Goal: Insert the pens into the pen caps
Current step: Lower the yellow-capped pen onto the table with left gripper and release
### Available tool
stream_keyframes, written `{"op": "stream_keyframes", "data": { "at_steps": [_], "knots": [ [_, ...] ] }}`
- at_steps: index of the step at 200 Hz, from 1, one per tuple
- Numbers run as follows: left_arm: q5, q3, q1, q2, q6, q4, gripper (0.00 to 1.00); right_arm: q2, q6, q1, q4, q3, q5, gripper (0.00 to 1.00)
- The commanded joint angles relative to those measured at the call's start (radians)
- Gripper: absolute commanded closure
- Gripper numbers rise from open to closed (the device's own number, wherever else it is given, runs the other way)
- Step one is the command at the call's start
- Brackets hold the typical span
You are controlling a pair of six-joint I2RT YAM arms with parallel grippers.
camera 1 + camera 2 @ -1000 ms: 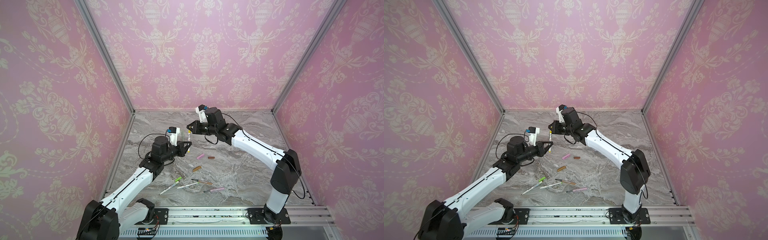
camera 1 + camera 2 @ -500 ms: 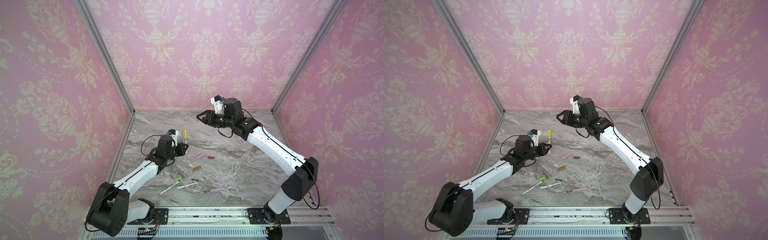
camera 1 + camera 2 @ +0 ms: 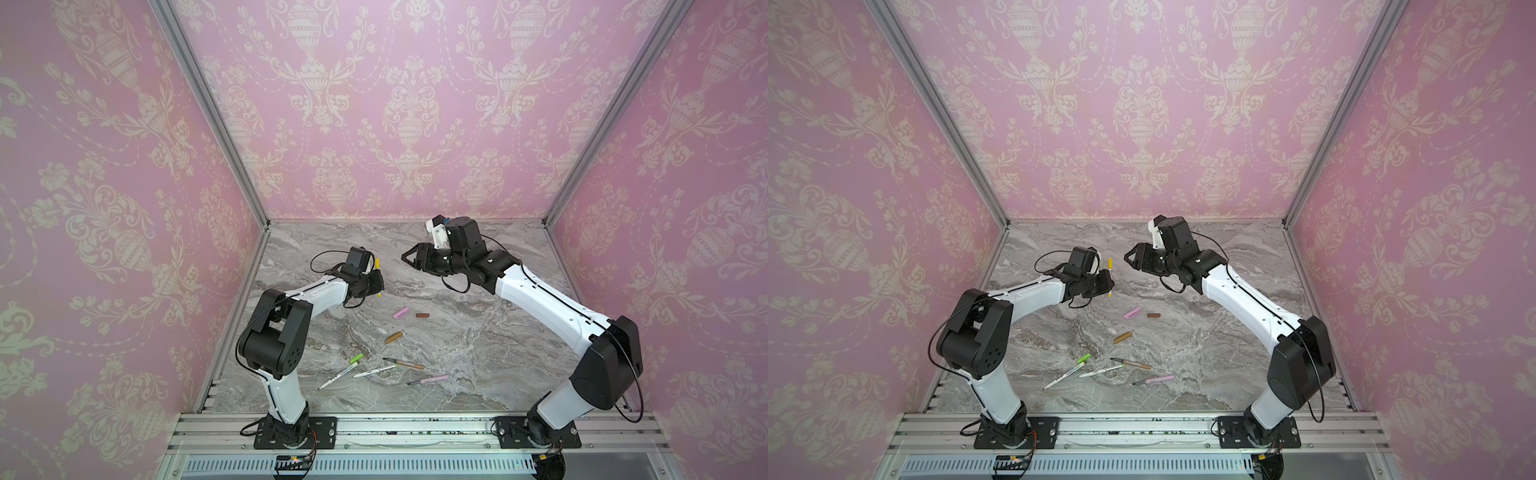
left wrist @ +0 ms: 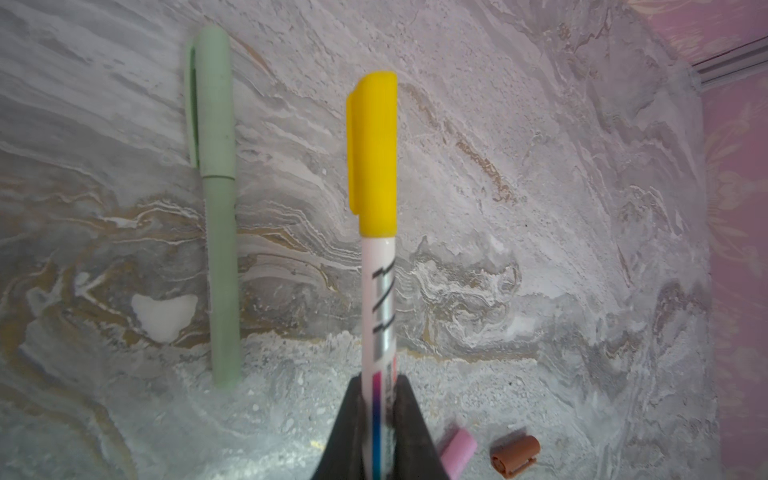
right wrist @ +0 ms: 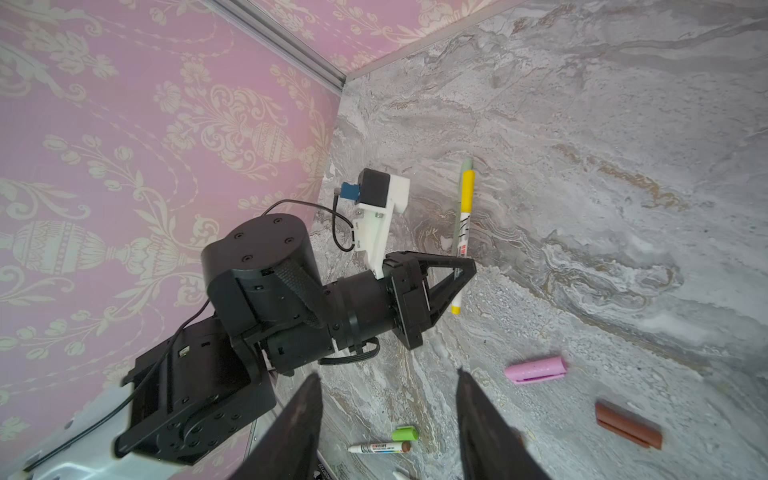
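Marble top [image 3: 478, 332]: pink cap [image 3: 400, 313] and brown cap [image 3: 422, 315] lie loose mid-table.
Left gripper [image 4: 378, 384]: clamped on yellow-capped pen [image 4: 374, 166], apparently off the surface.
Right gripper [image 5: 387, 374]: jaws apart, empty.
My plan: I'd lay it flat beside sage-green pen [image 4: 218, 208] and release low so it can't roll.

Left arm [image 3: 316, 291] has jaws clamped; right arm [image 3: 540, 299] has jaws spread.

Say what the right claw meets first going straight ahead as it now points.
Probably the left claw, which grips the yellow-capped pen; the right claw stands open, aimed at it. Depth is uncertain.
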Motion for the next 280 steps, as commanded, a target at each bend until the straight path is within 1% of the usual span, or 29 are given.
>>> {"op": "stream_keyframes", "data": {
  "at_steps": [1,31,55,114,165,186,206,280],
  "knots": [
    [-0.065,0.069,-0.009,0.050,0.061,-0.081,0.88,0.004,-0.021,-0.019,0.026,-0.023,-0.008,0.47],
    [-0.140,0.131,-0.024,0.101,0.104,-0.164,0.86,0.025,-0.014,-0.037,0.047,-0.033,-0.032,0.47],
    [-0.152,0.143,-0.024,0.128,0.098,-0.170,0.85,0.035,-0.013,-0.043,0.058,-0.034,-0.041,0.47],
    [-0.156,0.165,-0.025,0.171,0.089,-0.160,0.76,0.035,-0.014,-0.051,0.062,-0.048,-0.050,0.47],
    [-0.148,0.168,-0.029,0.184,0.075,-0.154,0.76,0.021,-0.016,-0.058,0.063,-0.061,-0.052,0.47],
    [-0.147,0.174,-0.032,0.195,0.069,-0.156,0.79,0.015,-0.016,-0.059,0.064,-0.065,-0.051,0.47],
    [-0.153,0.180,-0.033,0.202,0.064,-0.155,0.83,0.009,-0.018,-0.061,0.065,-0.071,-0.048,0.47],
    [-0.171,0.234,-0.036,0.248,0.043,-0.162,0.85,0.004,-0.015,-0.085,0.088,-0.105,-0.065,0.47]
  ]
}}
